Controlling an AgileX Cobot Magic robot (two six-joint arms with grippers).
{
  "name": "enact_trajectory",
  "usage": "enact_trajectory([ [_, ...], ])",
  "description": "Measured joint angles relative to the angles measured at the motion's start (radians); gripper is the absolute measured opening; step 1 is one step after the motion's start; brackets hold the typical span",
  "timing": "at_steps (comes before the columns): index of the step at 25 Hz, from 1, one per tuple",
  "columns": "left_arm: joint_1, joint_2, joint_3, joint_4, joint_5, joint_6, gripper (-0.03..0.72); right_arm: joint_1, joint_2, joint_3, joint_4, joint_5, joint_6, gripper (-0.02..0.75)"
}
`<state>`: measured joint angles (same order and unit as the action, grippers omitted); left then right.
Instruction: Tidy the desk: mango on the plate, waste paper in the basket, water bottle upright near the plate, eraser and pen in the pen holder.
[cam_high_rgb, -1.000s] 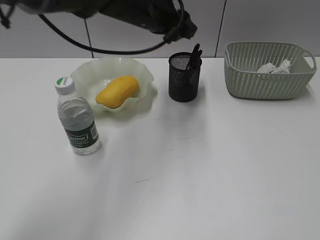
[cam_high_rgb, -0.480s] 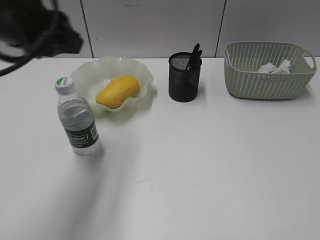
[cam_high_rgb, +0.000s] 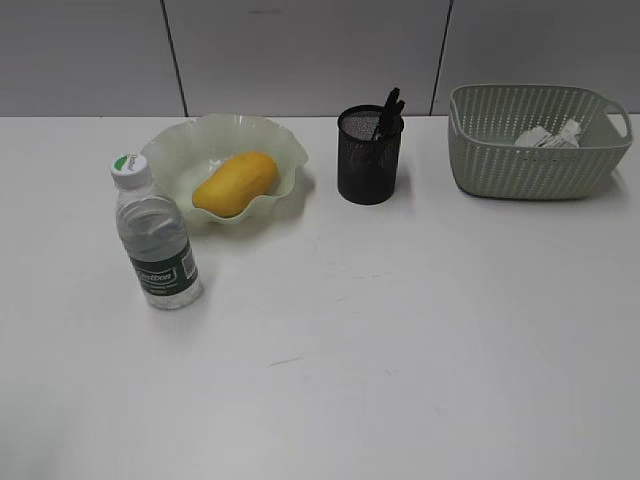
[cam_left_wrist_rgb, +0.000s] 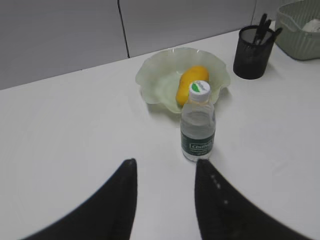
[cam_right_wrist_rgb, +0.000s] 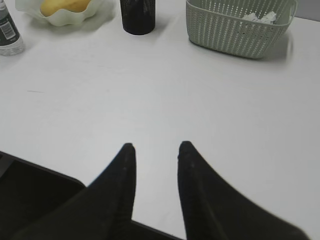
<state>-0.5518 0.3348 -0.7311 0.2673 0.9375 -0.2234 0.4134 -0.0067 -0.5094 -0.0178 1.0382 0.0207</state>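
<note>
The yellow mango (cam_high_rgb: 236, 183) lies in the pale green ruffled plate (cam_high_rgb: 172, 150) at the back left of the white desk (cam_high_rgb: 400, 330). The water bottle (cam_high_rgb: 155, 238) stands upright just in front of the plate. A black mesh pen holder (cam_high_rgb: 369, 157) holds dark pens (cam_high_rgb: 389, 108); the eraser does not show. Waste paper (cam_high_rgb: 548, 136) lies in the sage-green basket (cam_high_rgb: 535, 165). Neither arm appears in the exterior view. My left gripper (cam_left_wrist_rgb: 165, 162) hangs open and empty, back from the bottle (cam_left_wrist_rgb: 198, 122). My right gripper (cam_right_wrist_rgb: 156, 145) is open and empty over bare desk.
A grey panelled wall (cam_high_rgb: 300, 50) runs behind the desk. In the right wrist view the desk's near edge (cam_right_wrist_rgb: 45, 167) shows dark at the bottom left, with the basket (cam_right_wrist_rgb: 235, 27) and pen holder (cam_right_wrist_rgb: 137, 15) far ahead.
The left arm has swung left from above the plate and pen holder and left the exterior view. Nothing on the desk has moved.
</note>
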Motion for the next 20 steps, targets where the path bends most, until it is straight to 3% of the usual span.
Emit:
enact_trajectory([
  [6, -0.003, -0.322, 0.145, -0.039, 0.049, 0.029, 0.289, 0.0, 0.0, 0.0, 0.001, 0.0, 0.0, 0.245],
  [20, -0.003, -0.34, 0.192, -0.19, 0.119, 0.1, 0.288, 0.0, -0.002, 0.0, 0.003, 0.0, 0.0, 0.245],
])
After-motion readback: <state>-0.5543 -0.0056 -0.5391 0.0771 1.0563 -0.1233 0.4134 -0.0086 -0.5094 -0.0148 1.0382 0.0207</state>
